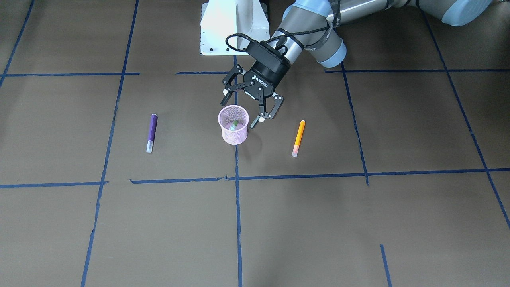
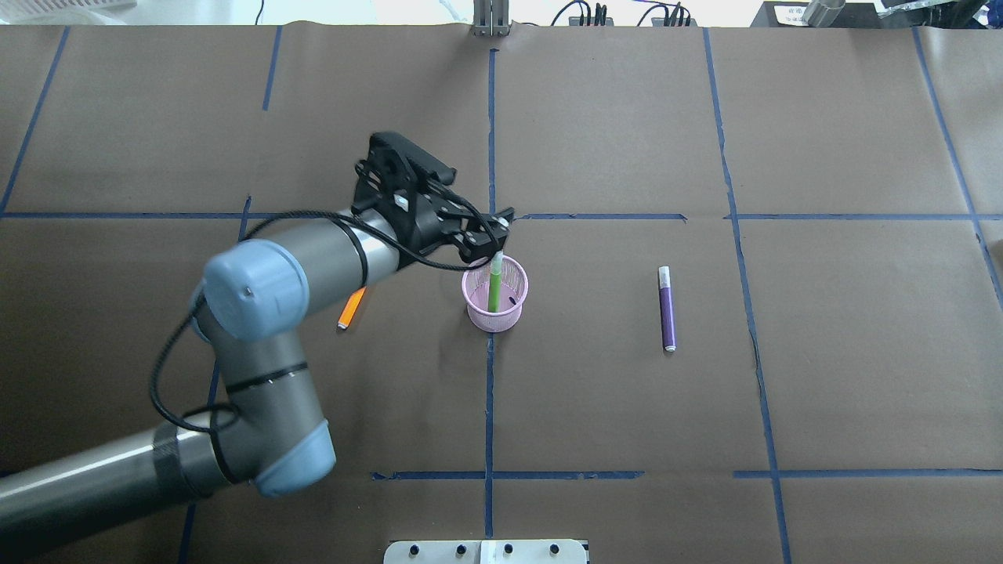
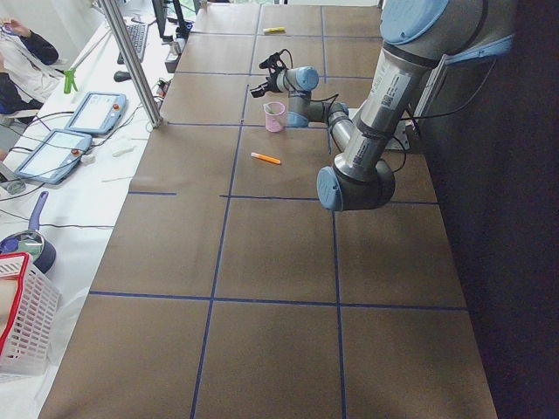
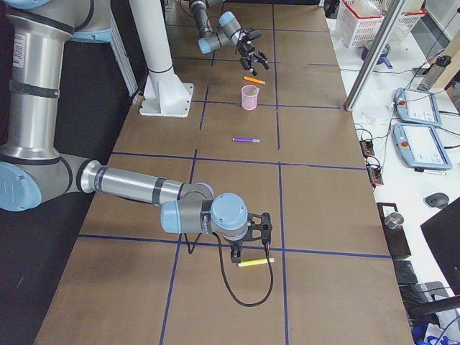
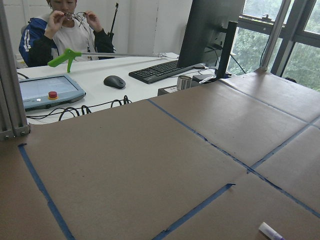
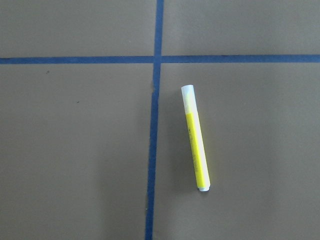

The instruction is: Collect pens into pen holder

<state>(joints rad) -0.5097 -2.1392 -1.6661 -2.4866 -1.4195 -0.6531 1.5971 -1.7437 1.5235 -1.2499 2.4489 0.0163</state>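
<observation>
One green pen (image 2: 494,286) stands slanted in the pink pen holder (image 1: 233,134) at mid-table, its pale cap poking above the rim. The left gripper (image 1: 240,107) hangs just over and beside the cup, jaws spread wide and empty. The risk looks plain: one finger sits close to the rim, and a sideways pull-away could clip the cup or the cap and tip the light mesh over. The orange pen (image 1: 299,138) lies near on the left arm's side, the purple pen (image 1: 151,132) well apart on the other. Bare brown paper surrounds both, leaving free approach. The yellow pen (image 6: 196,145) lies far off toward the table's right end, beneath the right gripper (image 4: 251,249), whose jaws are spread wide. No table edge crowds it.
</observation>
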